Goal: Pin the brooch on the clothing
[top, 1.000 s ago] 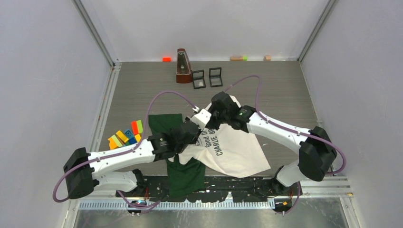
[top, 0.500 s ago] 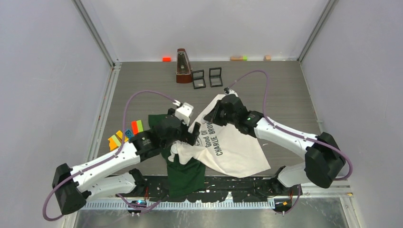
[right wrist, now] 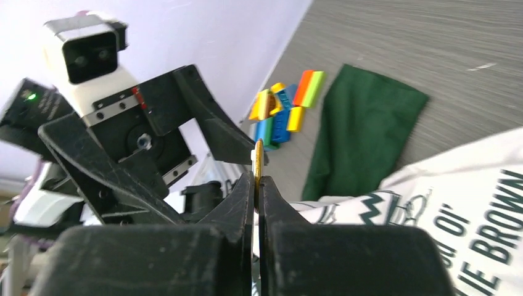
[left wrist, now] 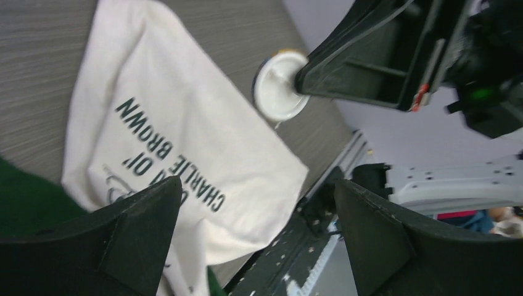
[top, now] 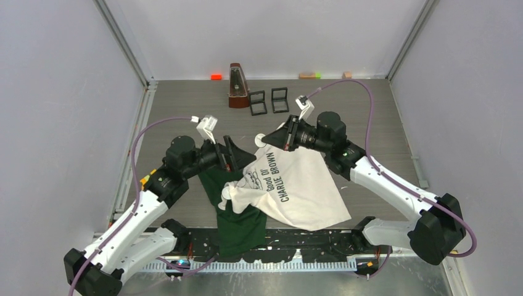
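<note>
**A:** Brooch (left wrist: 280, 86) pinched edge-on in the right gripper (right wrist: 258, 185), held up near the far edge of the T-shirt (top: 302, 188), which lies rumpled on the table (top: 370, 123).

**B:** Left gripper (left wrist: 258, 185) spread wide, empty, facing it. Carrying step, I'd say. Next, pass it to the left gripper.

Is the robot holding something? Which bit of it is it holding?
Yes. The right hand pinches the round brooch by its rim, up above the shirt. The left hand is open and holds nothing.
</note>
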You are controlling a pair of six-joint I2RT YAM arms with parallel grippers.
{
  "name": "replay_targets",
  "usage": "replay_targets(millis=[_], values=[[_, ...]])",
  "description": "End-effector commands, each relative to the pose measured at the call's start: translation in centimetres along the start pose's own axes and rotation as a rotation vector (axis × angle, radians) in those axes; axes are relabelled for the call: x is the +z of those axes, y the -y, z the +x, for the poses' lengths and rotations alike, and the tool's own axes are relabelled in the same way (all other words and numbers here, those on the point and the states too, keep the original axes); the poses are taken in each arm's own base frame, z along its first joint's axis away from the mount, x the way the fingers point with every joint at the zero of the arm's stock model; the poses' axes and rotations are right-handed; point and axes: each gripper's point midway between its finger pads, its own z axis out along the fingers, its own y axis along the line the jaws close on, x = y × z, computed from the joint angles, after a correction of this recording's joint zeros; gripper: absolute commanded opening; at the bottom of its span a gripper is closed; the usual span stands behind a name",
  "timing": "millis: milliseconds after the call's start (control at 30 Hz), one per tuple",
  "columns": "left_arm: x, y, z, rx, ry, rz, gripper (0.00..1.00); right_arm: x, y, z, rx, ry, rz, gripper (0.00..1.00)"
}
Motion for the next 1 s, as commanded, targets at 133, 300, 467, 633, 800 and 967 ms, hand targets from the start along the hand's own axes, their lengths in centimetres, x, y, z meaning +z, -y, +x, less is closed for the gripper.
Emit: replay_targets(millis=[133,300,467,633,800,967], values=[[-1.8,7.3,-3.8,-0.111,0.107,0.335,0.81,-2.2,-8.7,-1.8,-0.001,0.013,-0.384,0.01],[-1.6,7.0,-4.0,-0.173,0.126,0.351,0.69,-3.1,-10.5,-2.1,-0.004,-0.004,-0.451,0.01],[-2.5,7.7,-5.2,-0.189,0.201,0.407,0.6,-3.9,-11.6,-2.1,-0.006,-0.019,-0.487,0.01],[-3.1,8.2,-5.8,-0.193,0.223,0.432,0.5,-4.2,-12.0,-1.9,0.0,-0.038,-0.501,0.01],[-3.4,8.5,-6.1,-0.199,0.24,0.444,0.46,-4.4,-12.1,-1.7,0.006,-0.05,-0.507,0.01],[-3.1,8.4,-5.9,-0.215,0.223,0.449,0.36,-4.6,-12.4,-1.6,0.004,-0.061,-0.516,0.01]])
